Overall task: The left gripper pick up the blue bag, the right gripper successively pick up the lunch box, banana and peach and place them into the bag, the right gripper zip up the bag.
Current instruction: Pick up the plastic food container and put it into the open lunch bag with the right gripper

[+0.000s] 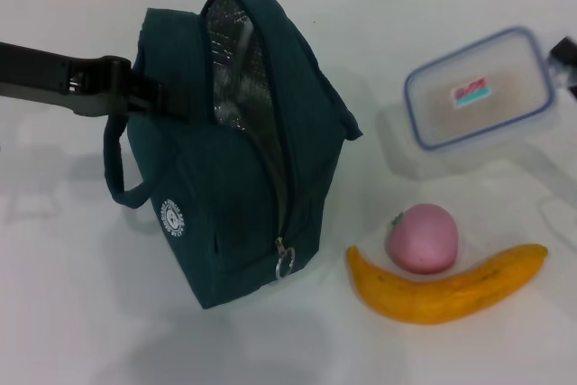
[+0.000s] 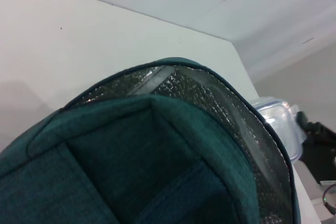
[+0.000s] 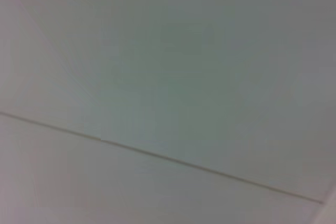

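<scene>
Cloth bag; foil lining

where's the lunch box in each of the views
Head view: the lunch box is lifted at the upper right, tilted, with the right gripper at its far edge.
Left wrist view: only its corner shows at the right edge, past the bag's rim.
Right wrist view: not in it.
Shared landmark: the silver lining of the blue bag, in both the head and left wrist views.

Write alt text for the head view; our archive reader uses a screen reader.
The left gripper holds an open dark teal bag by its side on a white table. At right the lunch box hangs tilted at the right gripper, above a peach touching a banana.
</scene>
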`<state>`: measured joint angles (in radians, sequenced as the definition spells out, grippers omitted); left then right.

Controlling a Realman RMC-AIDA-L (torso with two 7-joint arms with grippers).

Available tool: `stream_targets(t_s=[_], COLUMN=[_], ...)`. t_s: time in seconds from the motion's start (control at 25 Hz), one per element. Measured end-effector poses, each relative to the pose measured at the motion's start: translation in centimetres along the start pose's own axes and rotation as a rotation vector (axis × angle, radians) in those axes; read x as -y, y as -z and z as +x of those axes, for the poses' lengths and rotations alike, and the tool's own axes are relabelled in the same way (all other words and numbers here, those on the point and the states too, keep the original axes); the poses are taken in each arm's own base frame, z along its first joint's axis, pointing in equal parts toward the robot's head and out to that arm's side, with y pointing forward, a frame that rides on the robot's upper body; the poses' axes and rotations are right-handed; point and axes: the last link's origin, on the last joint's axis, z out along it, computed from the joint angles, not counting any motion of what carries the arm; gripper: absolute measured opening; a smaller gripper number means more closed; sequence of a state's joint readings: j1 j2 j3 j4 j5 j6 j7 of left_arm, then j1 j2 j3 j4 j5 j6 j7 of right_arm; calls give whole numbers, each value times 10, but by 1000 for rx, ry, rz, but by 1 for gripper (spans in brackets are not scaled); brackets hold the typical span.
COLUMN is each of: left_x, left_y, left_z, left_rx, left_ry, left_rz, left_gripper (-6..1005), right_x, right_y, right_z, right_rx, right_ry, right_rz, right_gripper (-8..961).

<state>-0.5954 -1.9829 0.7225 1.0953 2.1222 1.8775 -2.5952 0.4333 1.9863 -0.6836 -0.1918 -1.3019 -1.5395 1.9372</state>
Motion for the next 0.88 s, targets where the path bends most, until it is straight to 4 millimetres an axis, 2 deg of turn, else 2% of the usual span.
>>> stream_targets(t_s=[0.2, 0.36, 0.6, 0.88], left_x=[-1, -2, -7, -18], left_y=[-1, -1, -11, -28], left_z=[-2, -1, -5, -8], left_rx=[7, 11, 53, 108], left_ry=[2, 0, -12, -48], left_rz=[-7, -11, -31, -75], left_gripper=[37, 37, 37, 37], right_x=[-15, -34, -66, -91], right_y=[9, 4, -33, -81], right_z=[-7, -9, -4, 4], right_rx=[56, 65, -8, -122], right_ry=[-31, -43, -53, -59], right_rz=[-110, -240, -448, -557], right_gripper=[95, 95, 95, 94])
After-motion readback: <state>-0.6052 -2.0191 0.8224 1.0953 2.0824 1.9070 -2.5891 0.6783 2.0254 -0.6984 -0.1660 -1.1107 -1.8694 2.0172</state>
